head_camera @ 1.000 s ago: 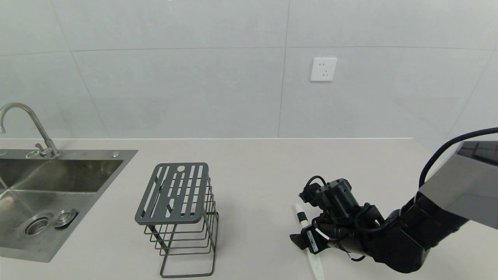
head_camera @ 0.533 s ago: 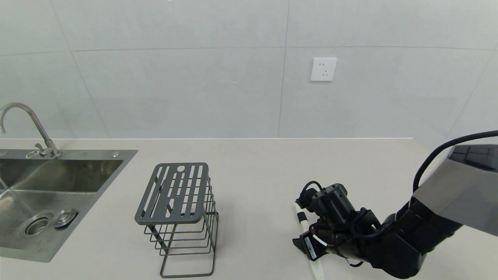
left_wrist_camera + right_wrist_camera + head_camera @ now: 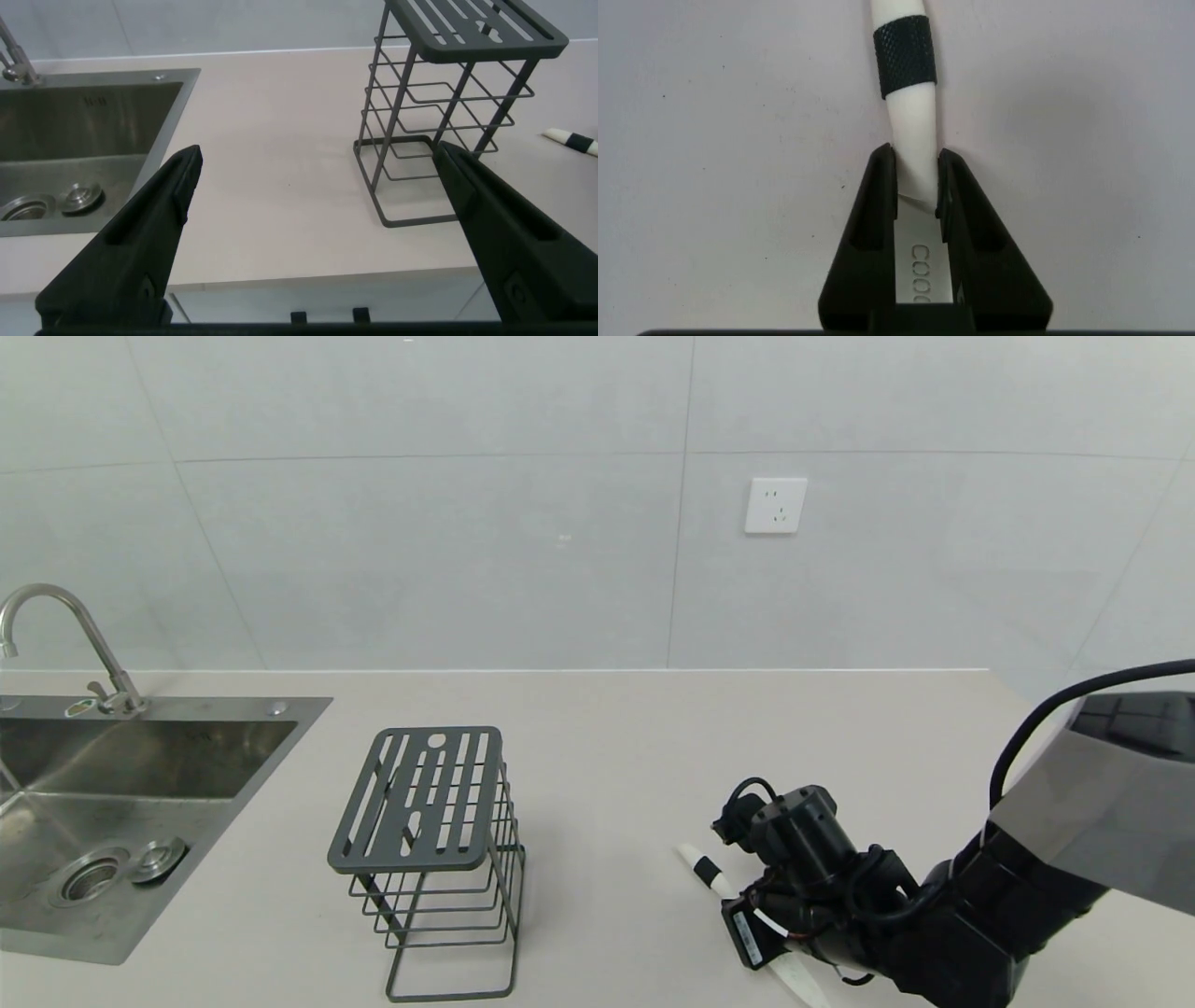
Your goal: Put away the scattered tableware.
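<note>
White knife [image 3: 697, 863] clamped in my right gripper [image 3: 915, 163], lower right of frame; long axis runs up-left, rack [image 3: 420, 803] well apart at centre-left.

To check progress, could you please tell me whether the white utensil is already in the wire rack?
No, the white utensil sits between the right gripper's jaws, apart from the wire rack.

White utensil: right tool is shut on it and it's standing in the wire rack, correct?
Not in the rack. The right tool is shut on the white utensil, but it is down at the counter, apart from the wire rack, on its right. The head view shows this.
</note>
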{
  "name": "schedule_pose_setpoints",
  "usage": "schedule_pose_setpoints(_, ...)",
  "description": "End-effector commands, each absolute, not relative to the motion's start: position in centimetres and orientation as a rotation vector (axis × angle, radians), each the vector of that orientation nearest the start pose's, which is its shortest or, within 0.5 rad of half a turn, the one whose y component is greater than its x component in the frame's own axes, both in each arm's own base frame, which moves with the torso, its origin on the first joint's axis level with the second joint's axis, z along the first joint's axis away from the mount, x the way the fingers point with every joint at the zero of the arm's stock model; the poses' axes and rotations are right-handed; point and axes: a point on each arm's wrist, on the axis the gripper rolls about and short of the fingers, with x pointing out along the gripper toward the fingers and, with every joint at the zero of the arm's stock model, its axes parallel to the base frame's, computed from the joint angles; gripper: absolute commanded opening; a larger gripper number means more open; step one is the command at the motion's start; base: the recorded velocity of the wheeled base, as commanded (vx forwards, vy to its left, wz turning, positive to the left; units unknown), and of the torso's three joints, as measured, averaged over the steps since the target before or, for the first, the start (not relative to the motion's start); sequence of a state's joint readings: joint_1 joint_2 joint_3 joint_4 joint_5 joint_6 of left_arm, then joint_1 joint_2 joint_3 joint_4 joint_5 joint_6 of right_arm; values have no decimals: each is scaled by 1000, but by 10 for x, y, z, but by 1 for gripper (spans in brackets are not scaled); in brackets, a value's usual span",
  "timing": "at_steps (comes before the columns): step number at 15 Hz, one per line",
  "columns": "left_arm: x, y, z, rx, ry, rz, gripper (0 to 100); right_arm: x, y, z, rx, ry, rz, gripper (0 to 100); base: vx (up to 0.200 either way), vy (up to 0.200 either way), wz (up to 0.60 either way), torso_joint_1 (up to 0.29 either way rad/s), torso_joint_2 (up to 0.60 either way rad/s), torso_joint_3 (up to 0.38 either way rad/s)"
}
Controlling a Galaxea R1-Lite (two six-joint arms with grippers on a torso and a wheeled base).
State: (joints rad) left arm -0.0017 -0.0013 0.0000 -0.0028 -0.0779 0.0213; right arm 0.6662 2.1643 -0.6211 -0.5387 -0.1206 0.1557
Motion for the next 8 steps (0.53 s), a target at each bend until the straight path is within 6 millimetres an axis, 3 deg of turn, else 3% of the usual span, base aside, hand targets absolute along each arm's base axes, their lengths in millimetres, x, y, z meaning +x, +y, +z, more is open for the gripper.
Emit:
schedule_pose_setpoints(1,-23,-2,76,22,-4,-80,100,242,185,-5,-238,951,420,0,0,0,0,0,0,0)
schedule_pose_setpoints(4,-23,-2,76,20,-4,-80,100,245,177,-5,-248,952,408,0,0,0,0,0,0,0)
schedule_pose_setpoints(5,-23,-2,76,20,-4,-80,100,247,179,-3,-242,933,413,100,0,0,0,0,0,0)
schedule_pose_setpoints(8,-23,-2,76,19,-4,-80,100,255,180,6,-212,861,412,100,0,0,0,0,0,0)
